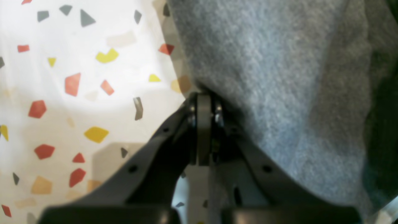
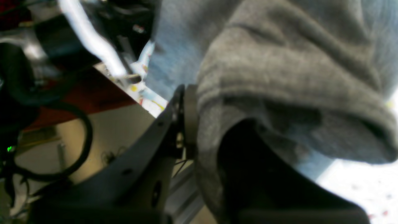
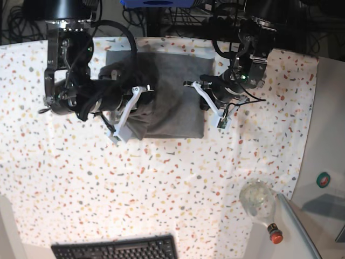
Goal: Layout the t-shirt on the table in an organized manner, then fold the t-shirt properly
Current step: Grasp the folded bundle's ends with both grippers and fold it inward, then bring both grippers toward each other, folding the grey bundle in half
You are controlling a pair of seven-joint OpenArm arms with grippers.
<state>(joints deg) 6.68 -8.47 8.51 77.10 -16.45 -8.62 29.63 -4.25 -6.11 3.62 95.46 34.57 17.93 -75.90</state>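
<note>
The heather-grey t-shirt (image 3: 172, 91) lies bunched and partly folded at the far middle of the speckled table (image 3: 135, 183). My left gripper (image 1: 203, 96) is shut, its fingertips pinching the shirt's (image 1: 273, 81) edge, which lies on the cloth. In the base view that gripper (image 3: 197, 89) sits at the garment's right side. My right gripper (image 2: 192, 93) is shut on a thick roll of the t-shirt (image 2: 279, 77), which drapes over and hides one finger. In the base view it (image 3: 141, 102) holds the shirt's left side, where the fabric is rumpled.
A clear bottle with a red cap (image 3: 261, 202) lies near the table's right front corner. A black keyboard (image 3: 116, 249) sits at the front edge. A plain grey-white side surface (image 3: 326, 156) borders the right. Cables and the table's edge (image 2: 136, 88) show beyond the right gripper.
</note>
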